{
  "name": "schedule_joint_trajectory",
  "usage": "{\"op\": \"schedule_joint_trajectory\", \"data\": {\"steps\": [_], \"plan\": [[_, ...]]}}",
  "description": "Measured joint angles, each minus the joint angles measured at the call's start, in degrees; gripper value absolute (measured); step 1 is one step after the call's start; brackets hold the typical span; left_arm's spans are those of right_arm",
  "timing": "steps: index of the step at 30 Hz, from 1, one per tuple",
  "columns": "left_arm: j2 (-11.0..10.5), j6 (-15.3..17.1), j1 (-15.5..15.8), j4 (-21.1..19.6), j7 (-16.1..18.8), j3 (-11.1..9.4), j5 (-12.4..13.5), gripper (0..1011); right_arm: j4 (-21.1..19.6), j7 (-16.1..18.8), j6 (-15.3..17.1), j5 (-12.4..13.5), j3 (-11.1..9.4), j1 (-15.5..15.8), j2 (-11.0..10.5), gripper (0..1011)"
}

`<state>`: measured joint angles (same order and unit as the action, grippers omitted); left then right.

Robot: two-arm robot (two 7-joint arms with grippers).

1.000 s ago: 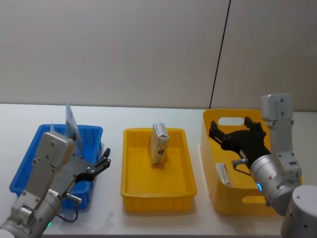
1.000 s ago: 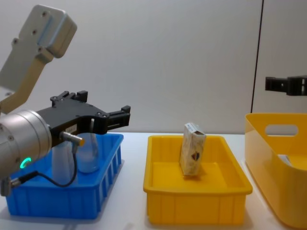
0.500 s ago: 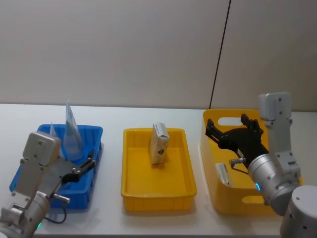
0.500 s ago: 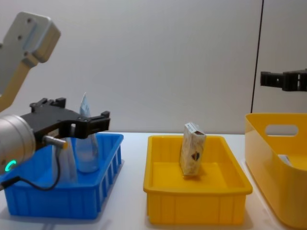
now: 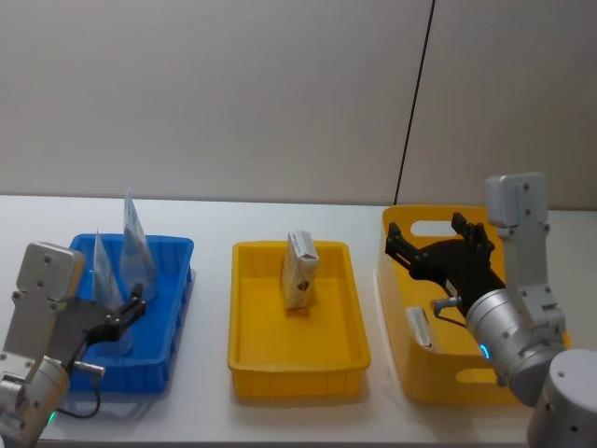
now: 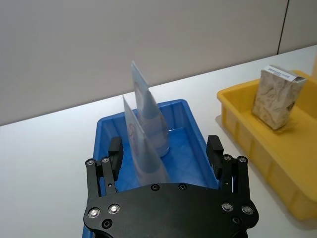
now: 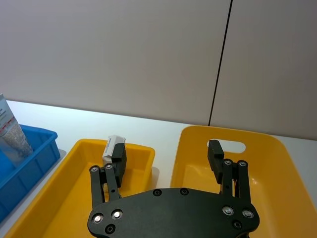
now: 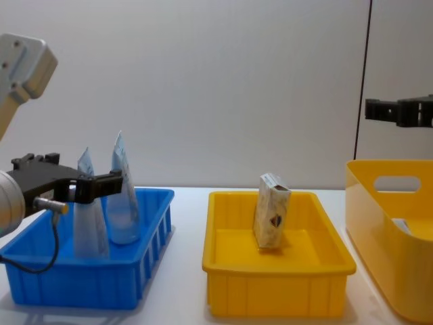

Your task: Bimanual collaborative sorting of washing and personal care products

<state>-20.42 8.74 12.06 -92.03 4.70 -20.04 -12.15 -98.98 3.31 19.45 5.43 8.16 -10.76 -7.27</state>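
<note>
**Both jaws empty, next pick standing in the blue bin**

You are working across a white worktop (image 5: 215, 219) with three containers in a row. At the right of the head view, the deep yellow bin (image 5: 438, 385) is holding a cream packet (image 5: 419, 327) against its left wall. The right gripper (image 7: 166, 147) is hovering above it, jaws apart. A reach there would call for a steep descent inside tall walls, with little side room.

At the left, the blue bin (image 5: 173, 245) is carrying two pale-blue tubes (image 5: 133, 247) upright. The left gripper (image 6: 165, 145) is hanging beside them, jaws apart and holding nothing.

In the centre, the yellow tray (image 5: 298, 373) is holding one standing packet (image 5: 299, 273), with open floor around it.
</note>
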Motion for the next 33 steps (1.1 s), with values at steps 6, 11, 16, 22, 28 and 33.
{"op": "schedule_joint_trajectory", "data": {"steps": [6, 11, 16, 22, 28, 33], "plan": [[0.38, 0.95, 1.14, 1.81, -0.21, 0.41, -0.06, 1001, -0.03, 0.04, -0.07, 0.00, 0.03, 0.01, -0.01, 1002], [0.90, 1.52, 2.75, 4.32, -1.27, 0.45, -0.11, 1001, -0.07, 0.07, -0.10, 0.00, 0.06, 0.01, -0.01, 1002], [1.46, 1.70, 4.08, 6.42, -2.13, 0.35, -0.14, 1001, -0.09, 0.10, -0.12, 0.00, 0.06, 0.01, -0.01, 1002], [2.36, 1.82, 5.98, 9.58, -2.96, 0.17, -0.11, 1001, -0.09, 0.13, -0.16, 0.00, 0.06, 0.01, -0.01, 1002], [3.29, 1.85, 7.61, 12.50, -3.20, 0.00, 0.20, 1001, -0.09, 0.13, -0.17, 0.00, 0.06, 0.01, -0.01, 1002], [4.22, 1.84, 9.20, 15.43, -3.26, -0.20, 0.76, 1001, -0.09, 0.13, -0.17, 0.00, 0.06, 0.01, -0.01, 1002]]}}
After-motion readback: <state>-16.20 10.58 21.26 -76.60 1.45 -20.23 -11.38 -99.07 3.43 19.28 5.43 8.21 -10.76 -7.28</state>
